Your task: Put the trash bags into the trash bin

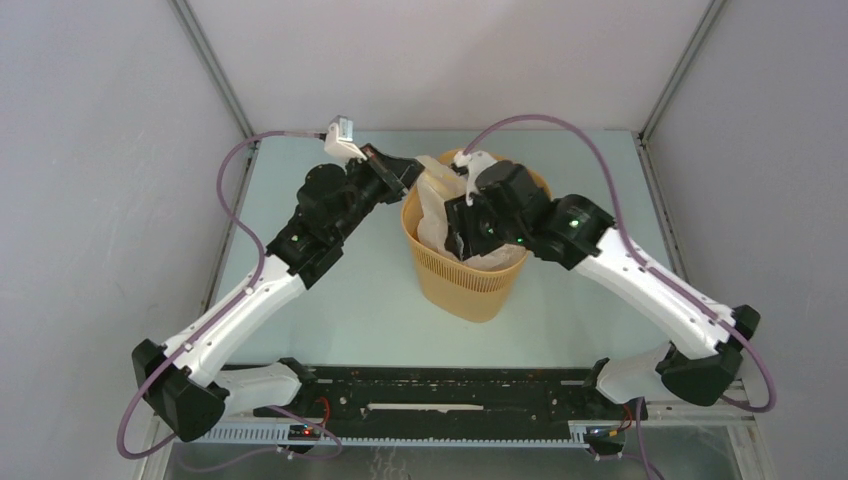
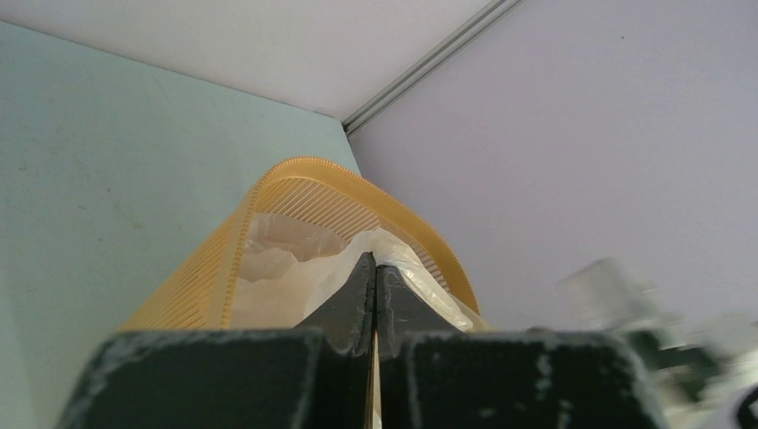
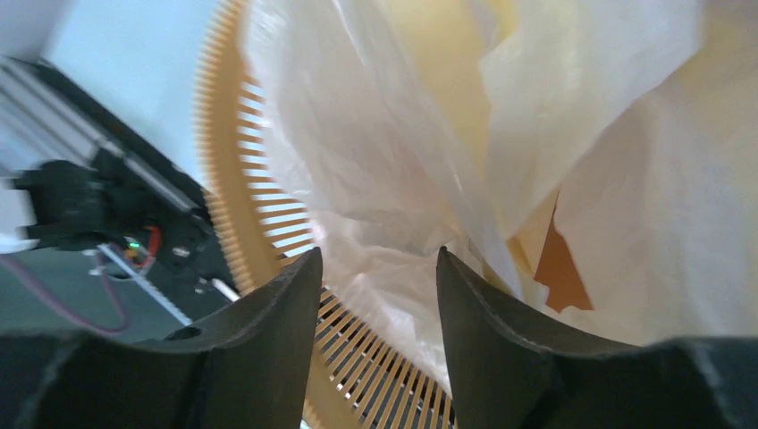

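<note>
The orange-yellow trash bin (image 1: 465, 280) stands upright at the table's middle. The cream-white trash bag (image 1: 437, 205) lies crumpled inside its mouth and rises over the far-left rim. My left gripper (image 1: 413, 174) is at that rim. In the left wrist view it (image 2: 374, 264) is shut, with bag film (image 2: 286, 279) pinched between the fingers and draped over the tips, and the bin (image 2: 304, 179) is just beyond. My right gripper (image 1: 462, 236) reaches down inside the bin mouth. In the right wrist view it (image 3: 380, 261) is open, with the bag (image 3: 375, 134) and the bin's slotted wall (image 3: 237, 179) between and beyond the fingers.
The pale green table (image 1: 340, 300) is enclosed by grey walls on three sides. A black rail (image 1: 450, 400) runs along the near edge between the arm bases. Purple cables (image 1: 235, 200) loop above both arms.
</note>
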